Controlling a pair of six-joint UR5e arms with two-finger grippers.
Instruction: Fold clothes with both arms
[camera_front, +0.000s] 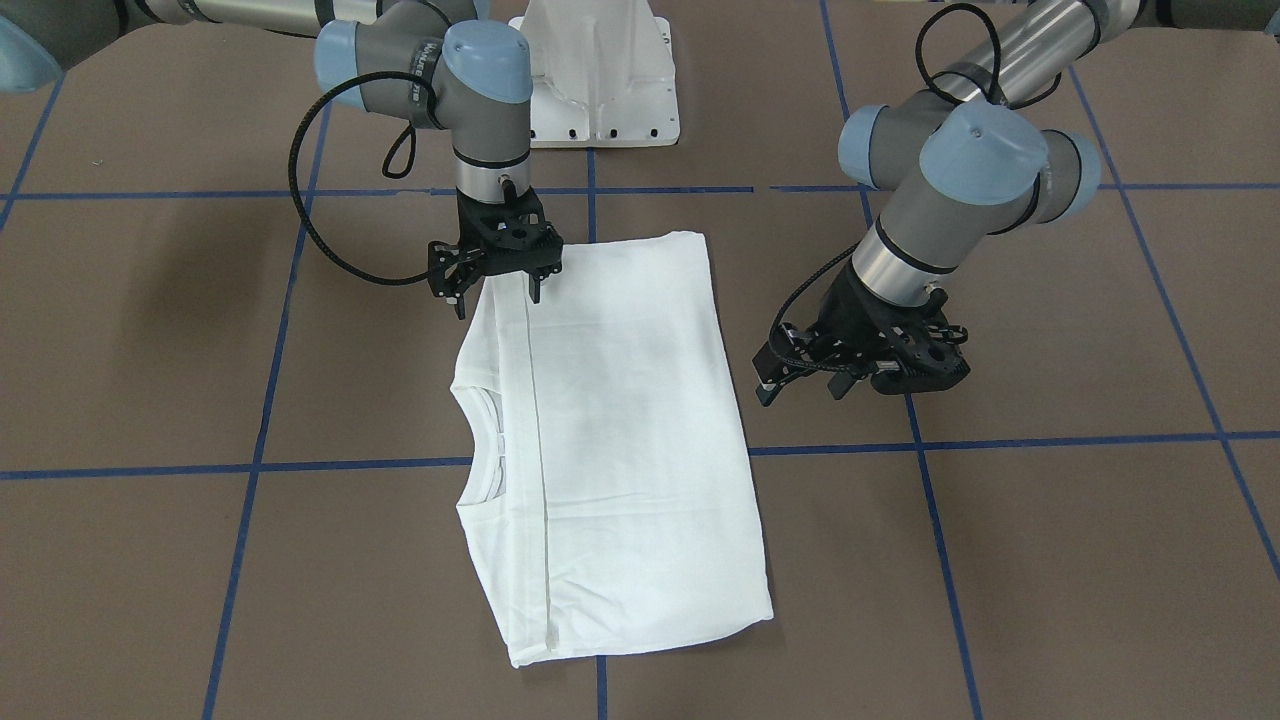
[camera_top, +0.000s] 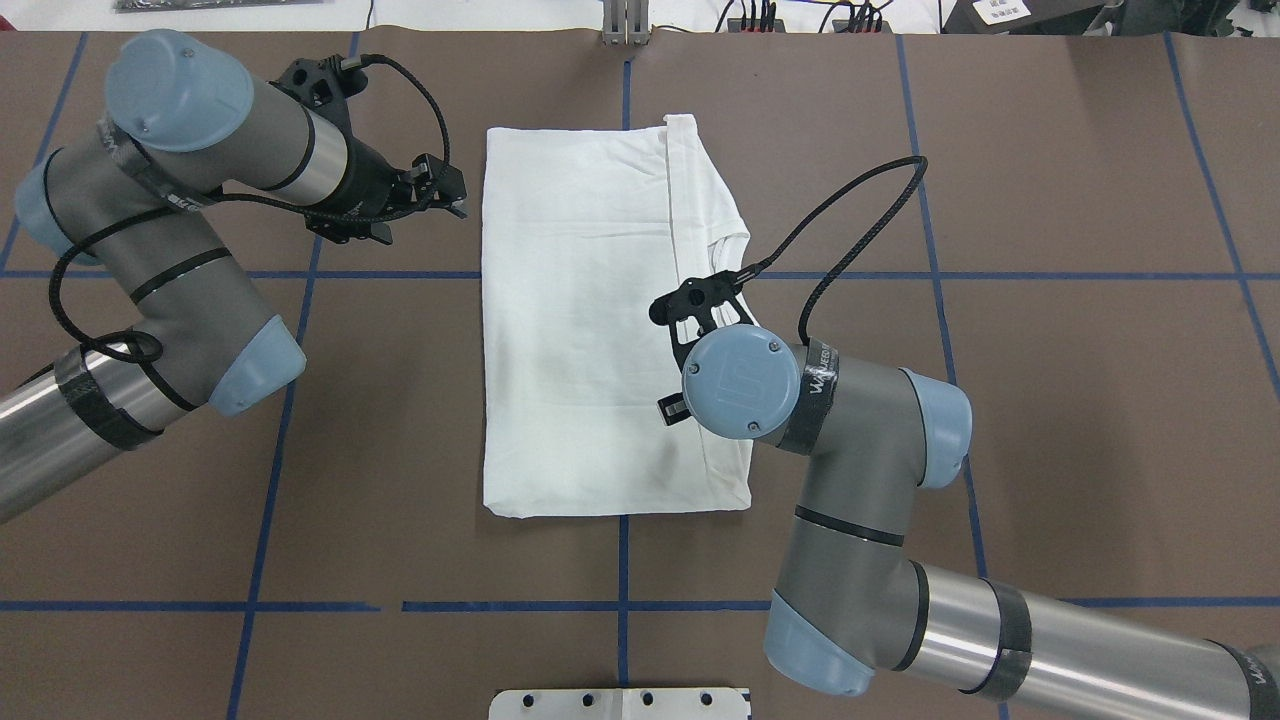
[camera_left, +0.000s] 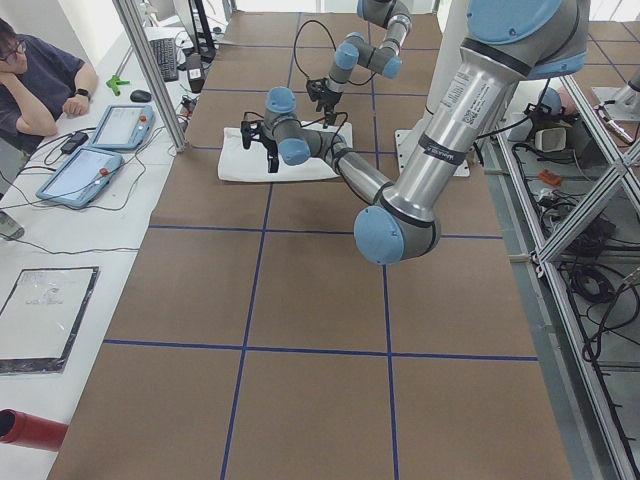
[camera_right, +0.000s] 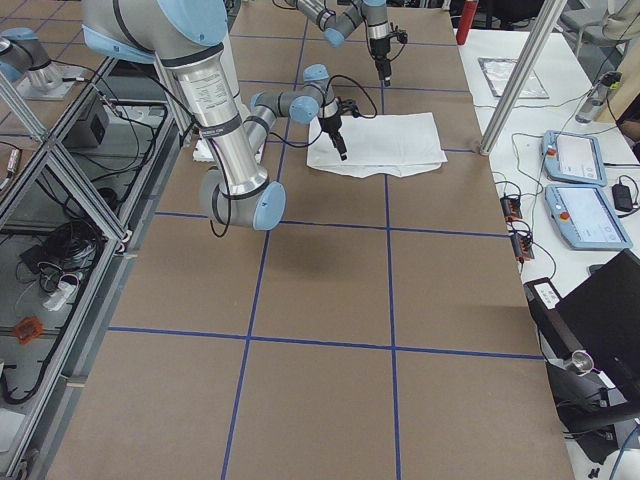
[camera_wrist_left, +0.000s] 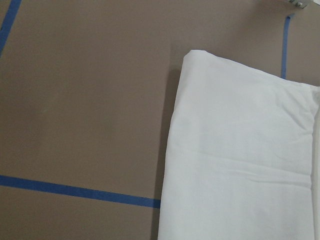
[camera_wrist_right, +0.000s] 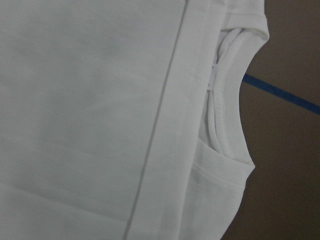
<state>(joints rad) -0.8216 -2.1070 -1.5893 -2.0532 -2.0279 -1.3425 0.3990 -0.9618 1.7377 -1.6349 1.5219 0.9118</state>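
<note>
In the front-facing view the white T-shirt (camera_front: 620, 420) lies flat on the brown, matte bench (camera_front: 1050, 560), folded into a smooth soft oblong. Its ribbed round neck (camera_front: 478, 425) peeks out beneath a hemmed flap along one long edge. The black, skeletal right claw (camera_front: 497, 298) hangs over that edge's corner nearest the robot, fingers spread and empty. The left claw (camera_front: 800, 392) hovers just beside the T-shirt's opposite long edge, fingers likewise apart, holding nothing. From overhead, the T-shirt crosses a blue tape line (camera_top: 1000, 275). The left wrist view shows a rounded folded corner of fine knit cloth, and the right wrist view the curved, stitched collar ribbing.
</note>
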